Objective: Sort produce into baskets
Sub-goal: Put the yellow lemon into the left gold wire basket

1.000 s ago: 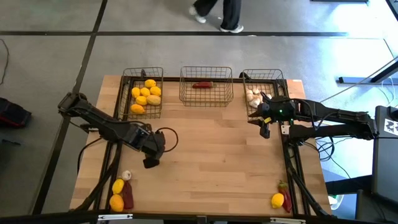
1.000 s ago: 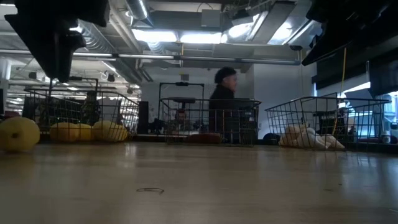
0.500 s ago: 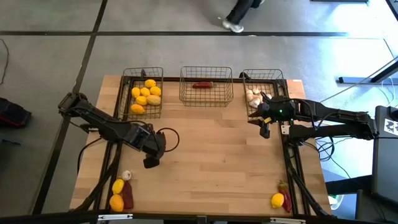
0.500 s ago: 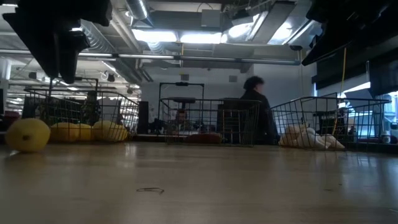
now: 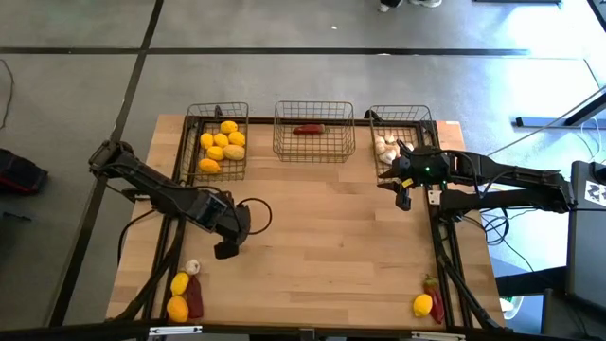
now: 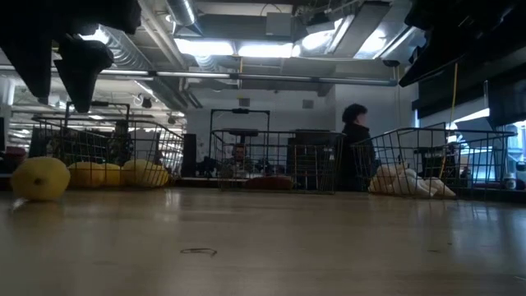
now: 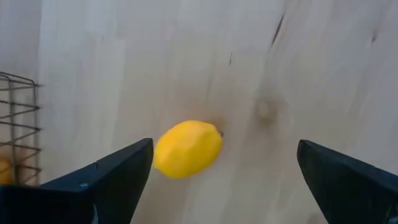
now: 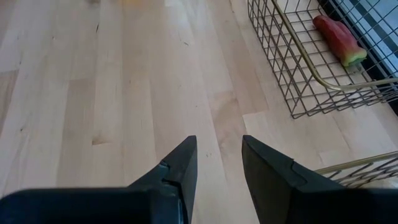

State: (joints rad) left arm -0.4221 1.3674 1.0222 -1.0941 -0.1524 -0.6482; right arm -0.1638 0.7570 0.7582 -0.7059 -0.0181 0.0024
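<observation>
- The left gripper [image 5: 225, 248] hangs over the left half of the table [image 5: 322, 256], with its fingers [image 7: 106, 180] spread wide and nothing between them.
- In the left wrist view a lemon [image 7: 188, 148] lies on the bare wood under that gripper, between the two fingers and touching neither.
- The low view shows this lemon resting on the table in front of the left basket [image 5: 217, 142], with the dark gripper above it.
- The left basket holds several lemons [image 5: 223, 144].
- The middle basket [image 5: 314, 131] holds one red chili [image 5: 307, 130].
- The right basket [image 5: 401, 134] holds whitish garlic bulbs [image 5: 385, 147].
- The right gripper [image 5: 403, 198] waits just in front of the right basket, near the table's right edge; its fingers [image 8: 177, 168] stand a little apart with nothing between them.
- At the near left corner of the table lie a garlic bulb [image 5: 192, 268], two lemons [image 5: 178, 296] and a dark red chili [image 5: 194, 297], close together.
- At the near right corner lie another lemon [image 5: 422, 305] and a chili [image 5: 434, 292], just beside each other.
- In the low view a person [image 6: 355, 152] shows in the room behind the baskets.
</observation>
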